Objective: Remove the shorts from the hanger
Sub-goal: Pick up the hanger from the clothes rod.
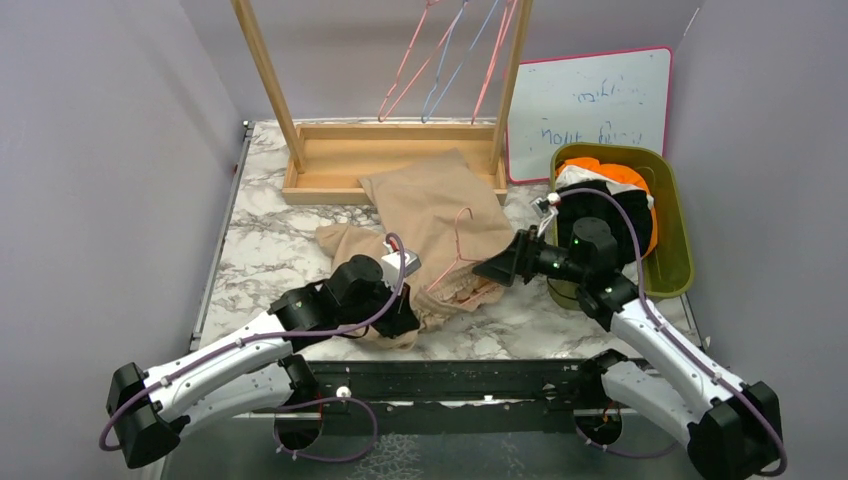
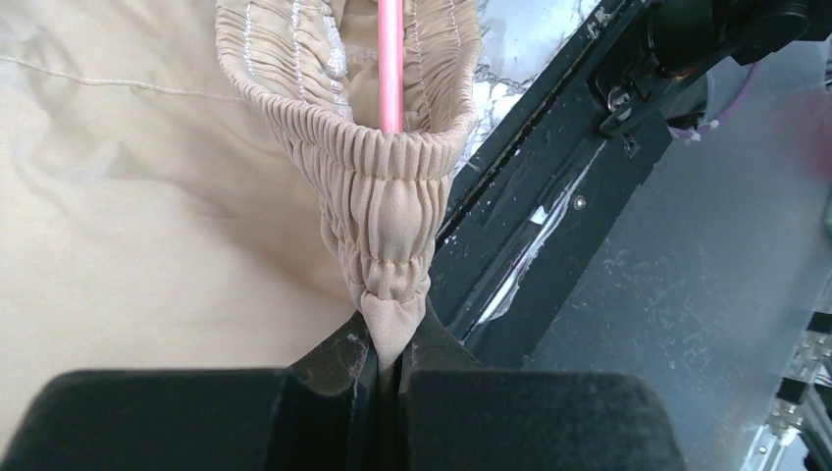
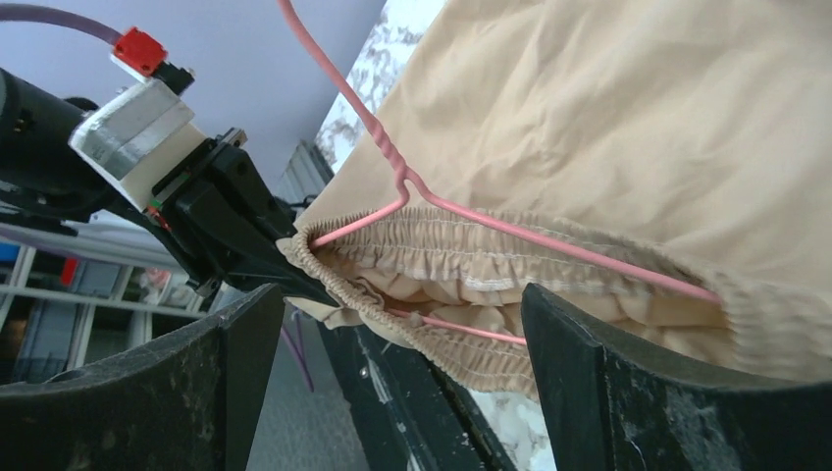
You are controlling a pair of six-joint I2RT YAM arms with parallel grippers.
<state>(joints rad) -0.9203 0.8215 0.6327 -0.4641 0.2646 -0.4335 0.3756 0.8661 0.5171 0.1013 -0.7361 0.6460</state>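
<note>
Lying only partly on the marble counter, with the waistband end held up, the tan shorts carry the pink hanger inside the waistband. The left tool is pinched tight on the waistband's near end; the right tool stands spread wide, holding nothing, facing the waistband opening.

the rack and its hangers run off the top edge overhead. the whiteboard writing is too faint to read. the right arm covers much of the bin, so only patches of orange cloth, white cloth and black cloth show.

in the left wrist view a fold of the tan shorts vanishes inside the left gripper, whose fingers are cut by the bottom edge. the pink hanger leaves the top edge.

in the right wrist view its hook is cut off at the top, its lower bar dips inside the waistband, and the background at far left is a blur.
</note>
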